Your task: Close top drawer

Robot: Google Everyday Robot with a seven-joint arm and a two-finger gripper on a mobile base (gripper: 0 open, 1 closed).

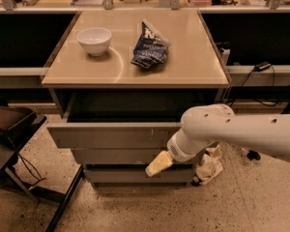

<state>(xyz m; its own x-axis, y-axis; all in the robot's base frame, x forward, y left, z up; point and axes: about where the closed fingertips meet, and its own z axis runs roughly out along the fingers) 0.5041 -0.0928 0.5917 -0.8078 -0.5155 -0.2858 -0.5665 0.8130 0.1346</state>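
The top drawer [111,135] is pulled out from under the beige counter [183,66]. Its wide gray front faces me, with small pale scuffs right of centre, and its dark boxy interior shows above the front edge. My white arm comes in from the right. My gripper [158,164], with pale yellowish fingers, hangs just in front of the narrower drawer front below, under the right half of the top drawer's front.
A white bowl [94,40] and a dark blue chip bag [149,48] sit on the counter. Two narrower drawer fronts [111,156] lie below the top drawer. A dark chair [9,124] stands at the left. A crumpled white cloth [209,166] lies on the floor at the right.
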